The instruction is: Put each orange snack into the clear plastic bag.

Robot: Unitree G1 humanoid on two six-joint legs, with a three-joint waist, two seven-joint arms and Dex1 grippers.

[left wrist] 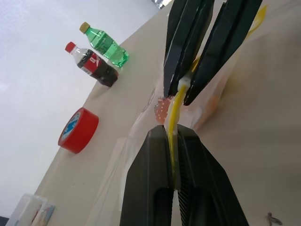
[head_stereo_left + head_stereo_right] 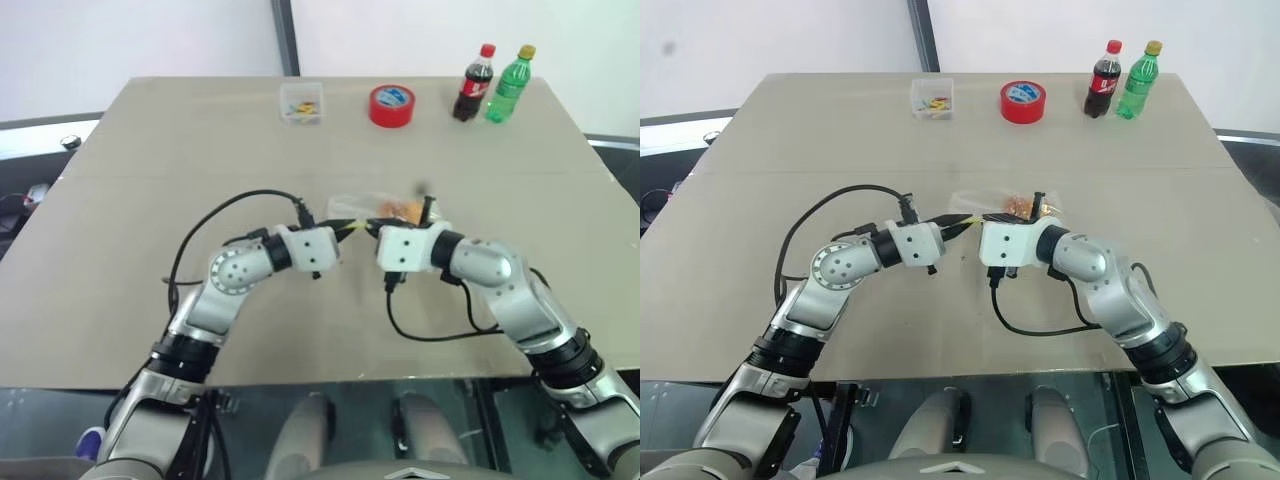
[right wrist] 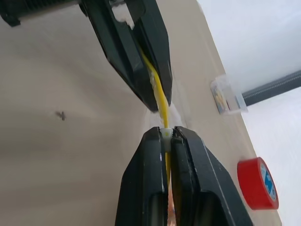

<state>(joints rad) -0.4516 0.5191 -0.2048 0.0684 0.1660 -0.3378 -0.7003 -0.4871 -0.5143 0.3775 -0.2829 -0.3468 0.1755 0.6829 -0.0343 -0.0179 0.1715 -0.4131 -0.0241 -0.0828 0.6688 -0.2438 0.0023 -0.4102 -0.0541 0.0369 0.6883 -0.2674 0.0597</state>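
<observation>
My fingers [image 1: 160, 188] are matt black plastic with ribbed inner pads, and they pinch a smooth, glossy yellow seal strip [image 1: 174, 122]. The clear plastic bag [image 1: 141, 132] looks thin, crinkly and shiny. Through it an orange snack [image 1: 162, 107] shows with a glossy skin. The table [image 2: 150, 180] is matt beige, smooth like laminate. On its far side, the red tape roll [image 2: 391, 105] has a slick sheen, and the two bottles [image 2: 491, 84] are glossy clear plastic.

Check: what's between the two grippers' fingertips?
A short stretch of the clear plastic bag's yellow seal strip, pinched by left gripper and right gripper; shown in both wrist views.
</observation>
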